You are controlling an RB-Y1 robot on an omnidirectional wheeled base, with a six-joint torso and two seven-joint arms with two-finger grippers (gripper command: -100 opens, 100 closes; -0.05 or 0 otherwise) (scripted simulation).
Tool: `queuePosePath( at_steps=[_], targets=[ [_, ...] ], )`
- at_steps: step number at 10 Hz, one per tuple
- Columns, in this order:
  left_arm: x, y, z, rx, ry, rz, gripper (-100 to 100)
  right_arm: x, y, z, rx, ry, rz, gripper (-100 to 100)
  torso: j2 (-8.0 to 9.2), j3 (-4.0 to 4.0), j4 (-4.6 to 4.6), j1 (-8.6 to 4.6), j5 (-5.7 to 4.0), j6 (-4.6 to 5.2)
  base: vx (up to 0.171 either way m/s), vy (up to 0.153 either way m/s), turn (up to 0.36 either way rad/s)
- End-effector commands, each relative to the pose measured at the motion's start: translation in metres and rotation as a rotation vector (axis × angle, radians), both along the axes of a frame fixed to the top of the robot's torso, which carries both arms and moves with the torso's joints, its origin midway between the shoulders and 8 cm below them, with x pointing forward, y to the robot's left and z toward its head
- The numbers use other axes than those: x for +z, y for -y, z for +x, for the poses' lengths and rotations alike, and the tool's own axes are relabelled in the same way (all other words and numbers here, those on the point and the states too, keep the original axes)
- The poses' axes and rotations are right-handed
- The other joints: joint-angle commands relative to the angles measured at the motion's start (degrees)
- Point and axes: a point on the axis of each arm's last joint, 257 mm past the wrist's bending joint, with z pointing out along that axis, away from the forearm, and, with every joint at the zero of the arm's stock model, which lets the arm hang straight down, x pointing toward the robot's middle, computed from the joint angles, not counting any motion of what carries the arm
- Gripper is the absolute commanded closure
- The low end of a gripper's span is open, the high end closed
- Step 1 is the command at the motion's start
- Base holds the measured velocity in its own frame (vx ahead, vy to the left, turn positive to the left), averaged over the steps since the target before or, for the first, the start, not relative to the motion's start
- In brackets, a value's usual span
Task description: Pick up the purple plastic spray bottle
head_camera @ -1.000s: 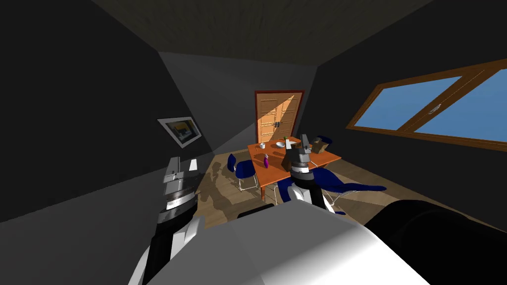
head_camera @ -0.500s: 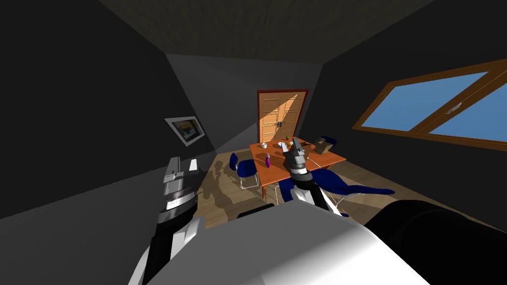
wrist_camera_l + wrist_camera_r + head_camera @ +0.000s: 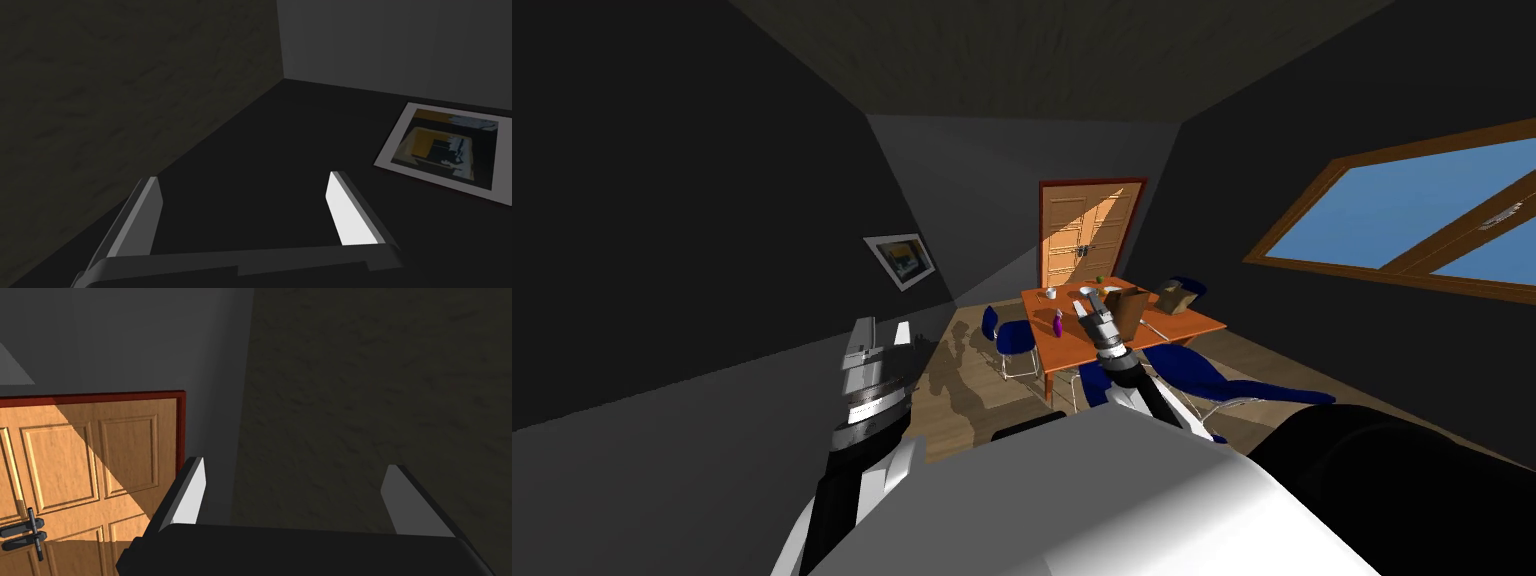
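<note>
Peering down into a dim room at an orange worktop (image 3: 1068, 352) set in front of a panelled wooden door (image 3: 1082, 240). Spotting the purple spray bottle (image 3: 1058, 325) standing upright on the left part of that worktop, close to the edge by a blue chair (image 3: 1009, 340). Also seeing a white cup (image 3: 1051, 293) and a white bowl (image 3: 1087, 291) further back toward the door, plus a brown bag (image 3: 1129, 308) and a lower brown item (image 3: 1177, 295) over on the right half. Can't really tell what those two are. Got a second blue chair (image 3: 1202, 367) at the near right side.

Holding the right gripper (image 3: 1090, 304) up just right of the bottle in the head view, not touching it, aimed high toward the door's top corner and the wall beside it, with fingers (image 3: 192, 498) spread wide apart. Left gripper (image 3: 882, 335)? Hanging off to the left by the dark wall, well apart from the worktop, fingers (image 3: 350, 215) spread wide too.
</note>
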Motion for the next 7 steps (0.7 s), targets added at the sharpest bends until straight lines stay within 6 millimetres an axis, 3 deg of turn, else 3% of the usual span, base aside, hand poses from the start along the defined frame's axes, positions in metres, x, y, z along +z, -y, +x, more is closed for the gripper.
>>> queuePosePath(
  at_steps=[1, 3, 4, 6, 7],
  targets=[
    [0.0, 0.0, 0.0, 0.0, 0.0, 0.0, 0, -0.01, -0.001, 0.005, 0.011, -0.027, -0.026, -100, 0.0, 0.0, 0.0, 0.0, 0.0, 0.0, -0.036, 0.024, 0.055],
    [0.0, 0.0, 0.0, 0.0, 0.0, 0.0, 0, -0.044, -0.001, 0.013, 0.032, -0.115, -0.09, -100, -0.01, 0.0, 0.0, -0.02, 0.0, 0.01, -0.048, 0.035, 0.13],
    [0.0, 0.0, 0.0, 0.0, 0.0, 0.0, 0, -0.047, -0.001, 0.013, 0.037, -0.121, -0.101, -100, 0.04, 0.02, 0.01, 0.02, 0.0, 0.0, -0.042, 0.027, 0.058],
    [0.0, 0.0, 0.0, 0.0, 0.0, 0.0, 0, -0.086, 0.004, 0.019, 0.049, -0.217, -0.165, -100, 0.02, 0.01, 0.01, -0.02, 0.0, 0.01, -0.05, 0.033, 0.134],
    [0.0, 0.0, 0.0, 0.0, 0.0, 0.0, 0, -0.086, 0.004, 0.018, 0.056, -0.22, -0.179, -100, 0.05, 0.03, 0.01, 0.0, 0.0, 0.01, -0.041, 0.033, 0.066]
  ],
)
